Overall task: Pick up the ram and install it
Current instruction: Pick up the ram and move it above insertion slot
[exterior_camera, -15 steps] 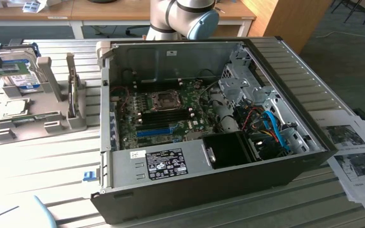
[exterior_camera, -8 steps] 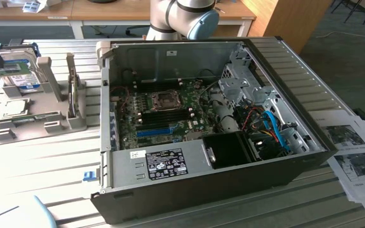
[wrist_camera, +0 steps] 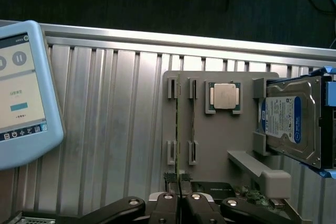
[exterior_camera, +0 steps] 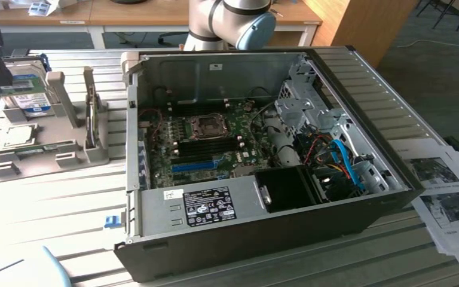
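The end effector [wrist_camera: 180, 182] is clamped on the ram [wrist_camera: 177, 129], held on edge at the grey holder [wrist_camera: 220, 145], long axis along its slots. The open computer case [exterior_camera: 253, 239] lies well apart, toward the exterior view's right.

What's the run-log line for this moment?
jaws: shut on ram | ram: at holder | case: open, ram not installed

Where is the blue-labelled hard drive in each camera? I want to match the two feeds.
Exterior view: the hard drive sits in the gray holder near the exterior view's left edge, beside the open computer case.
Wrist view: the hard drive leans at one end of the gray holder, label showing.
Shared landmark: the square processor chip, flat in the holder next to the drive.
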`<state>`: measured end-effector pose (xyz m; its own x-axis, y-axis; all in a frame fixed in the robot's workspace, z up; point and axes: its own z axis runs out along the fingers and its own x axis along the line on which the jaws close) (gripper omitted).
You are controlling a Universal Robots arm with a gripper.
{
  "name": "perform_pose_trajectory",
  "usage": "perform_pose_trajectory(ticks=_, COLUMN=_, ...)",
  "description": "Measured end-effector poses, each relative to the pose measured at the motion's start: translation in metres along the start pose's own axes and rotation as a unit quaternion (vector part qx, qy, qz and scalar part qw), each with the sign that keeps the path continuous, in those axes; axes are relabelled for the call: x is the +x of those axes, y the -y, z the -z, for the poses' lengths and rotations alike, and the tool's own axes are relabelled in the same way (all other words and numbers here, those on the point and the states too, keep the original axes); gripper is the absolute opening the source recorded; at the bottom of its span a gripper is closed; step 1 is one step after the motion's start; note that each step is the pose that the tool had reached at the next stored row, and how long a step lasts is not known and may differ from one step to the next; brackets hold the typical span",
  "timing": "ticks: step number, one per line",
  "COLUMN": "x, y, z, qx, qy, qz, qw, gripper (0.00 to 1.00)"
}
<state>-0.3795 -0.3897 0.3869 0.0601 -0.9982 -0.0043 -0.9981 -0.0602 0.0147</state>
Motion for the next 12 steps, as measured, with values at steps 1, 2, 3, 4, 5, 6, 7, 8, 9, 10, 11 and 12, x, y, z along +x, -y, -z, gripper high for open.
perform_pose_trajectory(ticks=1, x=0.0, y=0.0015, z=0.0, qx=0.0, qy=0.0, qz=0.0, qw=1.0, gripper=0.11)
perform_pose_trajectory(ticks=2, x=0.0, y=0.0031, z=0.0, qx=0.0001, qy=0.0, qz=0.0, qw=1.0, gripper=0.11)
perform_pose_trajectory(ticks=3, x=0.0, y=0.0046, z=0.0001, qx=0.0, qy=0.0, qz=0.0, qw=1.0, gripper=0.11)
perform_pose_trajectory(ticks=4, x=0.0, y=0.0063, z=0.0001, qx=0.0, qy=0.0, qz=0.0, qw=1.0, gripper=0.11)
perform_pose_trajectory(ticks=5, x=0.0, y=0.008, z=0.0001, qx=0.0, qy=-0.0001, qz=0.0, qw=1.0, gripper=0.11)
perform_pose_trajectory(ticks=6, x=0.001, y=0.0097, z=0.0002, qx=0.0, qy=0.0, qz=0.0, qw=1.0, gripper=0.11)
perform_pose_trajectory(ticks=7, x=0.001, y=0.0115, z=0.0002, qx=0.0, qy=0.0, qz=0.0, qw=1.0, gripper=0.11)
perform_pose_trajectory(ticks=8, x=0.001, y=0.0133, z=0.0002, qx=0.0, qy=0.0, qz=0.0, qw=1.0, gripper=0.11)
perform_pose_trajectory(ticks=9, x=0.001, y=0.015, z=0.0002, qx=0.0, qy=0.0, qz=0.0, qw=1.0, gripper=0.11)
perform_pose_trajectory(ticks=10, x=0.001, y=0.0168, z=0.0002, qx=0.0, qy=0.0, qz=0.0, qw=1.0, gripper=0.11)
perform_pose_trajectory(ticks=11, x=0.001, y=0.0186, z=0.0003, qx=0.0, qy=0.0, qz=0.0, qw=1.0, gripper=0.11)
perform_pose_trajectory(ticks=12, x=0.001, y=0.0204, z=0.0003, qx=0.0, qy=0.0, qz=0.0, qw=1.0, gripper=0.11)
